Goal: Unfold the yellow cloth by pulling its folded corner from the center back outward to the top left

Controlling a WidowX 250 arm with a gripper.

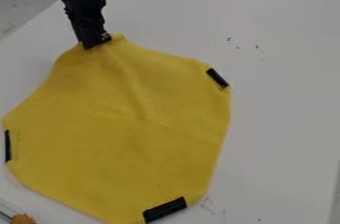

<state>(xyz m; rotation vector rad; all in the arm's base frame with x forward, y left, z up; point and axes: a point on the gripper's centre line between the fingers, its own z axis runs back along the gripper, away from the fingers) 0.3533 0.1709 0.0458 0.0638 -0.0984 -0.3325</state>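
White counter (279, 103): yellow cloth (126, 123), black strips (217, 78) at edges; end effector (97, 45) clamped on cloth's upper edge; firm pinch, slow low pull against creasing.

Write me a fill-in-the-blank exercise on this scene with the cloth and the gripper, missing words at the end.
The colour of the large cloth is ____.
The number of black strips visible along its border is ____.
The gripper is at the cloth edge nearest the ____ of the view, opposite the bottom.
A small orange-brown thing shows in the lower ____ corner of the view.

Missing words: yellow; three; top; left
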